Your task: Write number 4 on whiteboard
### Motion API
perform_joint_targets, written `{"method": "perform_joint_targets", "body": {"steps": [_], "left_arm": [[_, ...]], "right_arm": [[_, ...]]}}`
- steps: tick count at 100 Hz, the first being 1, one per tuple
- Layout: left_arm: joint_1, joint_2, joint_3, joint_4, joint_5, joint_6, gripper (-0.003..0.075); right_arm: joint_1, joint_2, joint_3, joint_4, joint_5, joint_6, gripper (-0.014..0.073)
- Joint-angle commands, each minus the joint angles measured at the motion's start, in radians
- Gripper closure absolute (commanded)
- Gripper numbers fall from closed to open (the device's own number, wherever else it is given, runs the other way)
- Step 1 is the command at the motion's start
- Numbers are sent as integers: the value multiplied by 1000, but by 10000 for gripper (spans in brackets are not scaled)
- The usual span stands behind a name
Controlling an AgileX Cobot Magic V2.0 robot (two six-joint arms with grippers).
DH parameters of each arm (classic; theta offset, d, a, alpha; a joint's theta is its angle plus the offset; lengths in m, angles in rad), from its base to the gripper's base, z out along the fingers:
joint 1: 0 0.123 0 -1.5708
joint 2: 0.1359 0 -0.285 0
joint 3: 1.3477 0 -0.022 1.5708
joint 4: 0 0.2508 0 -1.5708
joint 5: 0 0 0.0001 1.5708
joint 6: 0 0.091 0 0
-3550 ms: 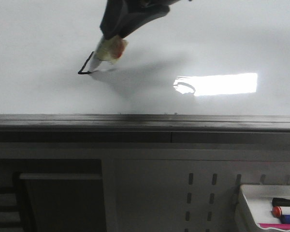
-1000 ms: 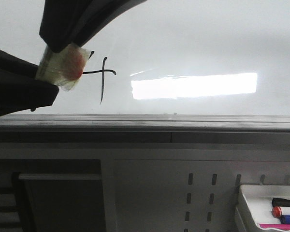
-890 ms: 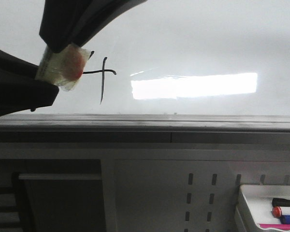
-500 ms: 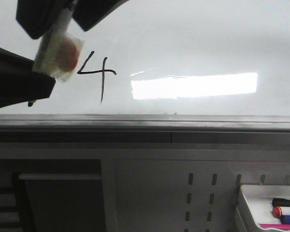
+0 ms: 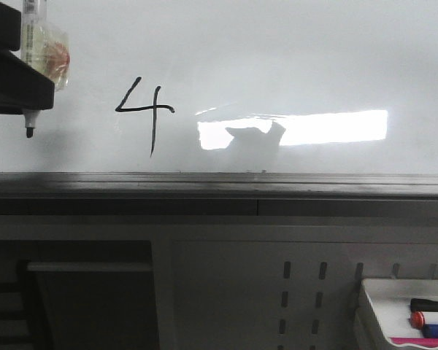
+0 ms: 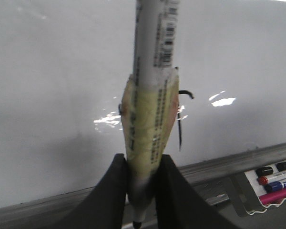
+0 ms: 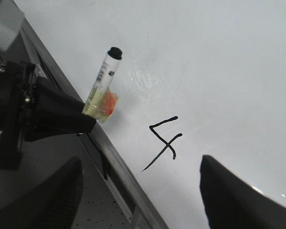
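The number 4 [image 5: 147, 115] stands in thin black strokes on the whiteboard [image 5: 314, 58], left of the bright light reflection. My left gripper [image 5: 18, 80] is at the far left edge, off to the left of the 4, shut on a white marker [image 5: 35, 44] wrapped in yellowish tape, its tip lifted off the board. In the left wrist view the marker [image 6: 150, 119] sits between the gripper's [image 6: 143, 191] fingers and hides most of the 4 [image 6: 181, 129]. My right gripper [image 7: 140, 162] is open and empty, above the board near the 4 [image 7: 164, 143].
A grey metal rail [image 5: 219, 186] runs along the board's near edge. A small white tray [image 5: 401, 313] with several markers sits at the lower right, below the rail, and also shows in the left wrist view [image 6: 271, 183]. A grey perforated panel lies below the rail.
The 4 went from a first slanted stroke to a full figure. My left gripper has taken the marker over from my right gripper, which has let go and risen away.
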Motion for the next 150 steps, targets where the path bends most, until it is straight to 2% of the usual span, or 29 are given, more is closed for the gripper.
{"method": "perform_joint_targets", "body": {"steps": [1,15,31,66,81,94,101,125,137,150], "left_arm": [[52,29,-80,-58,44,-6,741],[106,88,-138,-58,103,-6,741],[111,154,-206,-37,220,-6,741],[111,226,-224,-50,175,-6,741],[111,226,-224,-47,164,-6,740],[111,226,-224,-50,164,-6,736],[111,226,-224,-50,163,-6,701],[111,208,-224,-48,156,-6,461],[111,169,-224,-40,158,-6,414],[111,119,-224,-24,173,-6,414]], "right_arm": [[-7,-31,-27,-5,-61,-7,127],[-7,-31,-27,-5,-44,-7,127],[-7,-31,-27,-5,-43,-7,127],[-7,-31,-27,-5,-7,-7,130],[-7,-31,-27,-5,-3,-7,183],[-7,-31,-27,-5,-1,-7,197],[-7,-31,-27,-5,3,-7,197],[-7,-33,-27,-5,21,-7,199],[-7,-43,-27,-5,28,-7,199],[-7,-65,-27,-5,30,-7,199]]}}
